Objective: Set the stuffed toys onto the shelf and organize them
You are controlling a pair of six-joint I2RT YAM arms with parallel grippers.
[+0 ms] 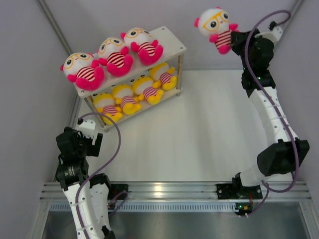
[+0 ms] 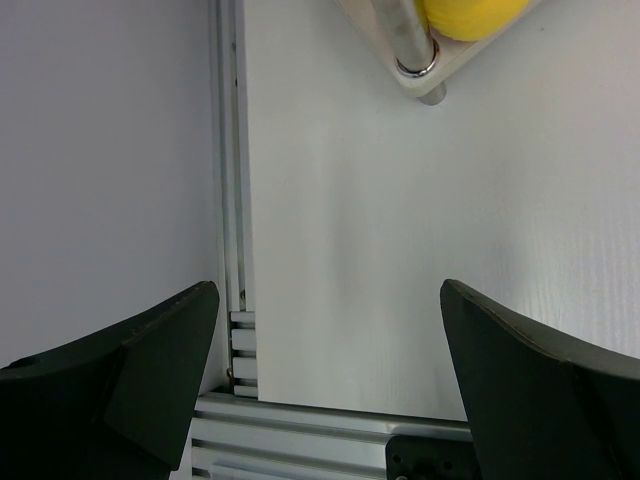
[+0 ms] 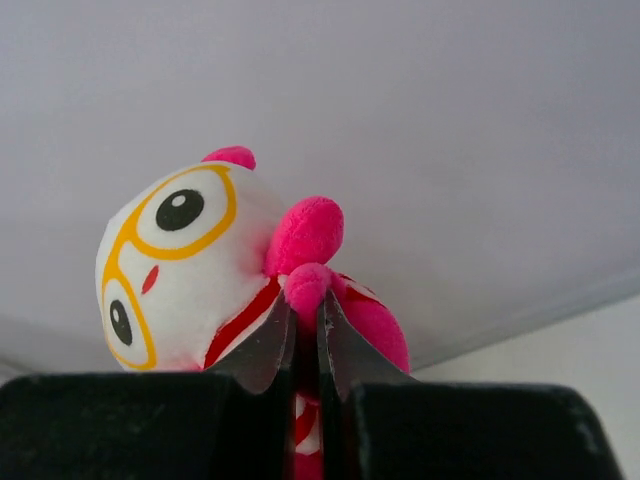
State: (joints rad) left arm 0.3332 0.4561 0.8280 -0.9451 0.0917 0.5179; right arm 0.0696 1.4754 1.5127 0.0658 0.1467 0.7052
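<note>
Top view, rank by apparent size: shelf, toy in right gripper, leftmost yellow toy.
1. shelf
2. held pink toy, raised, maybe nearer the camera
3. leftmost yellow toy, partly hidden by the shelf

- The shelf (image 1: 175,46) is white, with two flat boards on thin metal posts. It stands at an angle at the table's far left.
- Three pink toys (image 1: 115,56) sit in a row on the top board, touching side by side. Their white faces, glasses and striped bellies face up.
- Four yellow toys (image 1: 146,89) sit in a row on the lower board, partly hidden under the top board.
- The fourth pink toy (image 1: 217,25) hangs in the air at the far right, well apart from the shelf. Its head is tilted, and the right gripper (image 3: 305,320) pinches it by an arm.
</note>
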